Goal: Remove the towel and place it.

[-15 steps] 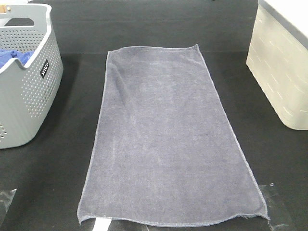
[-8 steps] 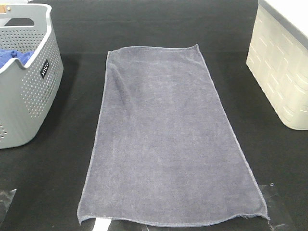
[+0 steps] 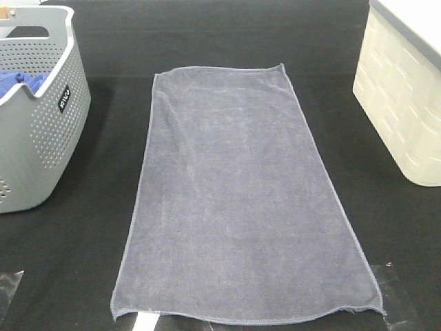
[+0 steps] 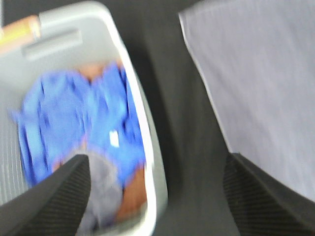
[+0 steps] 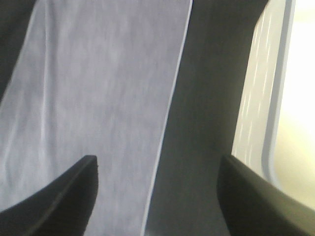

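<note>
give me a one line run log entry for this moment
towel: flat on table, untouched | left gripper: open, empty, between basket and towel | right gripper: open, empty, over towel edge | bin: right of towel

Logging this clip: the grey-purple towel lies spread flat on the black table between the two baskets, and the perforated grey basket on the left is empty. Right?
Not quite. The towel does lie flat between the baskets, but the grey basket is not empty: the left wrist view shows a bright blue cloth inside it.
</note>
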Available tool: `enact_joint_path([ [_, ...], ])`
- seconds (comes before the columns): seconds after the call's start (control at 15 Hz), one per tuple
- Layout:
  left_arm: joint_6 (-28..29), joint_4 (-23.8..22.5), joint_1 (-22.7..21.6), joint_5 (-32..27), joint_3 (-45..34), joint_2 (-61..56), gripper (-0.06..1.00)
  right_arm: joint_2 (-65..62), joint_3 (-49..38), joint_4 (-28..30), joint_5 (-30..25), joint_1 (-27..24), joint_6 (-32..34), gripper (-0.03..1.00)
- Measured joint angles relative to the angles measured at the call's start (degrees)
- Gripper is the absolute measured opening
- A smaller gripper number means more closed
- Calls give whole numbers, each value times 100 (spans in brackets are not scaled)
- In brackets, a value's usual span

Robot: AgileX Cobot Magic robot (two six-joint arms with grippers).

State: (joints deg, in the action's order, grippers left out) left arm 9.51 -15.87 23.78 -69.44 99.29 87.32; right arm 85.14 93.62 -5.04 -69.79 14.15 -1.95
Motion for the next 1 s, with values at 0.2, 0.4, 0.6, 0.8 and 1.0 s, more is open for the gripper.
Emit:
enact_joint_path([
  [0.2,17,378,0,-17,-1942,-1581,72,-1083,-1610,11,0,0,-40,65],
  [0.4,34,854,0,-29,-3730,-3019,72,-2086,-3260,17,6,0,-223,65],
  [0.6,6,1495,0,-40,-5151,-4492,72,-3409,-4876,17,-11,0,-258,65],
  [0.8,-424,2011,0,-63,-6228,-6194,72,-4710,-5781,17,-23,0,-258,65],
  [1.0,-1209,2068,0,-17,-6629,-7340,72,-6005,-6148,17,-34,0,-435,65],
])
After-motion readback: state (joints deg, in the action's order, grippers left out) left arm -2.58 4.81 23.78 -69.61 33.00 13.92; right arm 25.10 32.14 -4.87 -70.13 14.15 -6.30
